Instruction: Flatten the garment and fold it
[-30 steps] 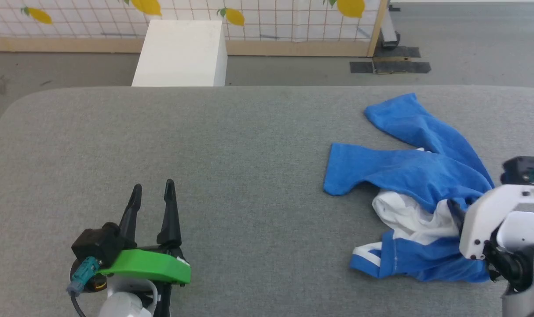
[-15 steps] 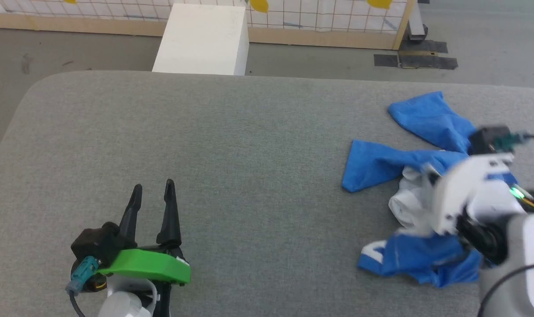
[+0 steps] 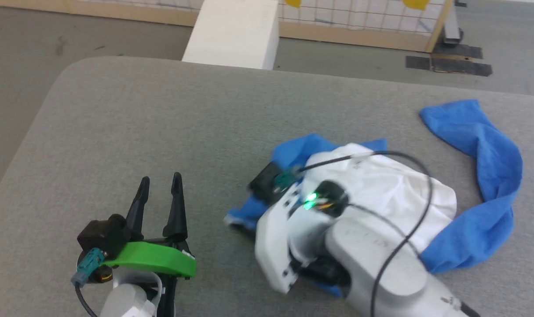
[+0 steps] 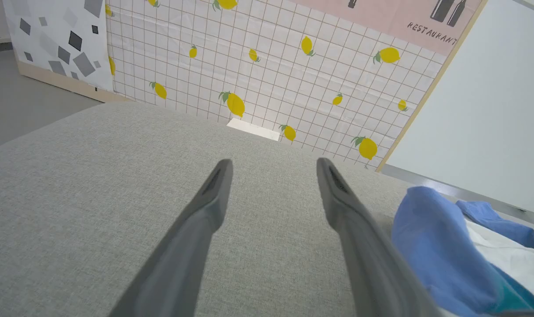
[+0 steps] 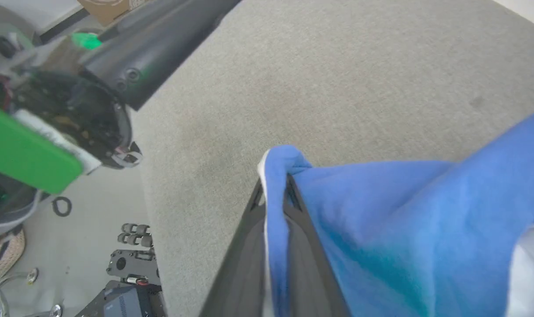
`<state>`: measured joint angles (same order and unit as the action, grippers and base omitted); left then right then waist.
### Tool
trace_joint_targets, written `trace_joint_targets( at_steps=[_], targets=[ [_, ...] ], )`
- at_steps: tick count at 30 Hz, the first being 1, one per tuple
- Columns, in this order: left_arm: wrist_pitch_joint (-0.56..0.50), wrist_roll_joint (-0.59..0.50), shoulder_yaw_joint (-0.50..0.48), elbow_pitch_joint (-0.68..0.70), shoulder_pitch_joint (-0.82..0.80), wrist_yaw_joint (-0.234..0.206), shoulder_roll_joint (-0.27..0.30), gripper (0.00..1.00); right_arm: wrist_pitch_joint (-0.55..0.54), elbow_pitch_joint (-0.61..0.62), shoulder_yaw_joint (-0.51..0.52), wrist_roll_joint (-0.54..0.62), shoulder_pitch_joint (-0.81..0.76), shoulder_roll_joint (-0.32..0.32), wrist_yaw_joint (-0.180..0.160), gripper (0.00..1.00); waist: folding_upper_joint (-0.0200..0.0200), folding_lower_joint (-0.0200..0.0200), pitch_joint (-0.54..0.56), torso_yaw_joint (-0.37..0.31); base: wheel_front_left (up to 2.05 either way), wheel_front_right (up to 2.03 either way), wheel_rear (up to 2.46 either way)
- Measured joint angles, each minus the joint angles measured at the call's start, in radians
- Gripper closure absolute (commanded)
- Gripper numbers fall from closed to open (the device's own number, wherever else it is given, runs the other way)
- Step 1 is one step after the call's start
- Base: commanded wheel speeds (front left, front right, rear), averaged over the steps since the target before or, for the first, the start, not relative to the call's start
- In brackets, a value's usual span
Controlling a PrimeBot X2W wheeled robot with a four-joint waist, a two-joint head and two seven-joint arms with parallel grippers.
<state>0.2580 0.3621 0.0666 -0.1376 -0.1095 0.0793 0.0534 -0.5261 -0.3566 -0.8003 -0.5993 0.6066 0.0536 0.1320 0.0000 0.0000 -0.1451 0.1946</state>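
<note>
The garment (image 3: 394,189) lies bunched on the grey padded table (image 3: 161,110), right of centre: white body in the middle, one blue sleeve (image 3: 482,145) trailing to the far right. My right gripper (image 5: 273,187) is shut on a blue fold of the garment (image 5: 381,229), which is pinched between the two fingers. In the head view my right wrist (image 3: 293,229) covers the garment's near left part. My left gripper (image 3: 160,180) stands open at the lower left, nothing between its fingers (image 4: 205,211), with the garment (image 4: 429,237) just to its right.
A white box (image 3: 236,31) stands on the floor behind the table's far edge. A lemon-patterned tiled panel (image 4: 271,66) runs along the back. Black tape strips (image 3: 447,64) mark the floor at the far right. The table's left half is bare fabric.
My right gripper has shut on the garment and dragged it left toward the table's middle, stretching one sleeve out behind. The head camera has also shifted. The left gripper stays put.
</note>
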Motion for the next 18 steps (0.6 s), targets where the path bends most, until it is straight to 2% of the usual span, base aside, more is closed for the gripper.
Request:
trace_joint_targets(
  at_steps=[1, 2, 3, 7, 11, 15, 18],
  targets=[
    [0.000, 0.000, -0.001, -0.002, 0.000, 0.000, 0.000, 0.00, 0.012, -0.009, -0.038, -0.033, 0.010, -0.001, 0.000, 1.00, 0.0000, 0.0000, -0.001, 0.006, 0.00, 0.00, 0.00],
    [0.000, 0.001, -0.002, -0.004, 0.001, 0.000, 0.000, 0.00, 0.017, -0.016, -0.083, -0.078, 0.017, -0.003, 0.000, 0.64, 0.0000, 0.0000, -0.002, 0.013, 0.00, 0.00, 0.00],
    [0.000, 0.002, -0.002, -0.006, 0.001, 0.000, 0.000, 0.00, 0.020, -0.023, -0.122, -0.117, 0.023, -0.003, 0.000, 0.00, 0.0000, 0.0000, -0.004, 0.020, 0.00, 0.00, 0.00],
    [0.000, 0.011, -0.015, -0.010, 0.005, -0.001, 0.000, 0.00, 0.120, -0.045, -0.125, -0.212, 0.077, -0.005, 0.000, 0.00, 0.0000, 0.0000, 0.003, 0.031, 0.00, 0.00, 0.00],
    [0.000, 0.010, -0.031, -0.010, 0.017, -0.007, 0.001, 0.00, 0.263, -0.112, 0.012, -0.210, 0.155, -0.008, 0.000, 0.00, 0.0000, 0.0000, 0.018, 0.019, 0.00, 0.00, 0.00],
    [0.000, 0.002, -0.040, -0.004, 0.038, -0.014, 0.004, 0.00, 0.390, -0.219, 0.226, -0.067, 0.174, -0.001, 0.000, 0.00, 0.0000, 0.0000, 0.042, -0.013, 0.00, 0.00, 0.00],
    [0.000, -0.007, -0.042, 0.002, 0.054, -0.021, 0.006, 0.00, 0.463, -0.236, 0.391, 0.048, 0.133, 0.029, 0.000, 0.00, 0.0000, 0.0000, 0.064, -0.048, 0.00, 0.00, 0.00]
  ],
)
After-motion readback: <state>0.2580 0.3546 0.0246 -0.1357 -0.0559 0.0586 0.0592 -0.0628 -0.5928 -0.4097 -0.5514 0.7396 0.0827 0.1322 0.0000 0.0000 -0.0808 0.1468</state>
